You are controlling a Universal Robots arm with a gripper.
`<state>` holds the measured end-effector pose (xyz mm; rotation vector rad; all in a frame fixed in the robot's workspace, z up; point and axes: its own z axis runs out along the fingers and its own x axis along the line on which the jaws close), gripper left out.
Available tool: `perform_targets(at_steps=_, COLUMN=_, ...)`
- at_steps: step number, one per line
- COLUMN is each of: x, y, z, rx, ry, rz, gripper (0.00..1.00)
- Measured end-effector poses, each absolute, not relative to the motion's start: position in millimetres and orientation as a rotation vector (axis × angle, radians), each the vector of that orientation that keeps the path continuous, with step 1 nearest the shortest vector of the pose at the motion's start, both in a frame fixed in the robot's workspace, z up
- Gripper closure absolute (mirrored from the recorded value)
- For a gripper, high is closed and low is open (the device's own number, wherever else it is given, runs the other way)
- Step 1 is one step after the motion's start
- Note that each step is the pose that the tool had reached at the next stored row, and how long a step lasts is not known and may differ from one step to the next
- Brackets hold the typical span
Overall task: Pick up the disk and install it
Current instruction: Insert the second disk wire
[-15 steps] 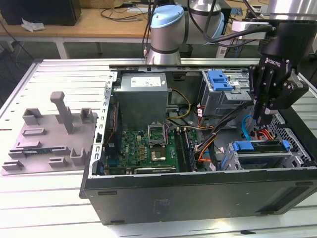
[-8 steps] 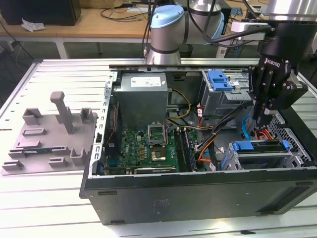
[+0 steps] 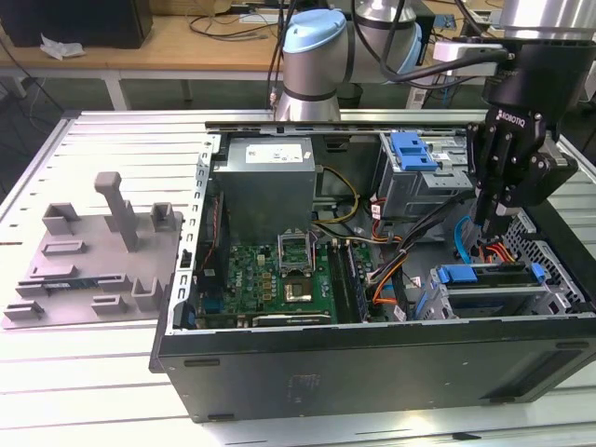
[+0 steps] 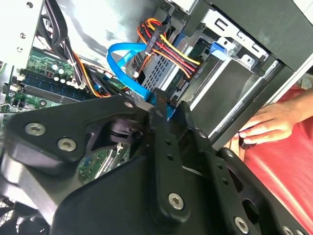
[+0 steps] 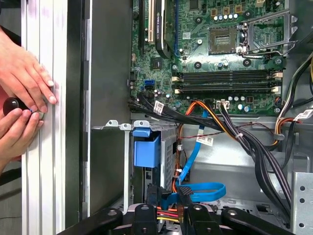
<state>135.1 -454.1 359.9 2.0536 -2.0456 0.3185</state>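
So in the exterior view the claw is down inside the open computer case, on that view's right. The disk, blue frame and all, lies flat in the lower drive bay right under the fingertips, its long axis running across the view along the case's near wall. The grey fixture plate sits on the table well off to the view's left.

In the second wrist view the fingers are part open around the end of a blue flat cable, with orange-yellow power wires just beyond. A person's hand rests outside the case.

In the first wrist view the claw tips stand apart on either side of the blue cable. The motherboard lies farther off, and two hands rest on the table rail.
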Motion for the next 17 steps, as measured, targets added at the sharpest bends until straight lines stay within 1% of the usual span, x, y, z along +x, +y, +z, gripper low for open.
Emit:
perform_targets(at_steps=1, x=135.1, y=-454.1, z=359.9, rx=2.054, ry=-2.046, rz=0.319, gripper=0.71)
perform_targets(at_steps=2, x=135.1, y=-454.1, z=359.9, rx=2.054, ry=-2.046, rz=0.319, gripper=0.78)
perform_targets(at_steps=3, x=135.1, y=-454.1, z=359.9, rx=2.054, ry=-2.046, rz=0.319, gripper=0.78)
perform_targets(at_steps=4, x=135.1, y=-454.1, z=359.9, rx=2.054, ry=-2.046, rz=0.319, gripper=0.84)
perform_targets(at_steps=17, x=135.1, y=-454.6, z=359.7, rx=2.055, ry=-2.047, rz=0.317, gripper=0.84)
